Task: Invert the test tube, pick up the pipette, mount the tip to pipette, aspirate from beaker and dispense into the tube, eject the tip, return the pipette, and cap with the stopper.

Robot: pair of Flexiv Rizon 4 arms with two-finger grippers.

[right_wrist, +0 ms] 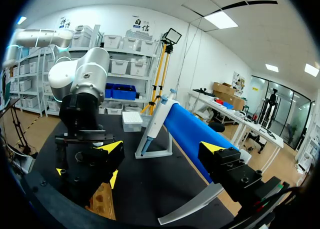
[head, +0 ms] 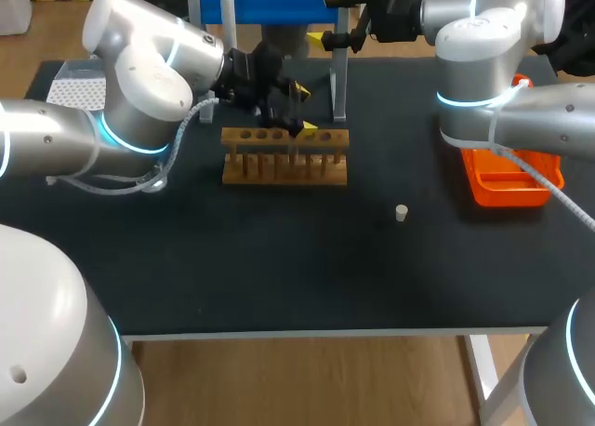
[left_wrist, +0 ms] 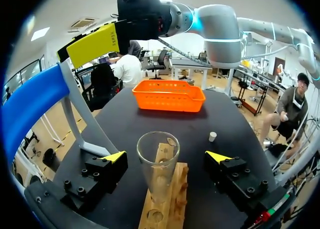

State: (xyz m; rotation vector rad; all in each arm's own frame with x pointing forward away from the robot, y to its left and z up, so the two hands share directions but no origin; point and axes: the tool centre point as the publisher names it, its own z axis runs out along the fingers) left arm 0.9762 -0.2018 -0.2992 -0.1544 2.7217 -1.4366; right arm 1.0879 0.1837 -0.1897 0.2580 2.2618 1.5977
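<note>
My left claw (left_wrist: 166, 156) is spread wide over the rack (left_wrist: 167, 204). The tube (left_wrist: 159, 161) stands upright in a rack hole, mouth up, between the fingers and touching neither. My right claw (right_wrist: 162, 149) is also wide open and holds nothing, with the pipette (right_wrist: 156, 120) resting on its stand (right_wrist: 187, 136) ahead of it. The stopper (head: 401, 212) lies on the table (head: 279, 277), between the rack and the orange basket (head: 509, 177).
</note>
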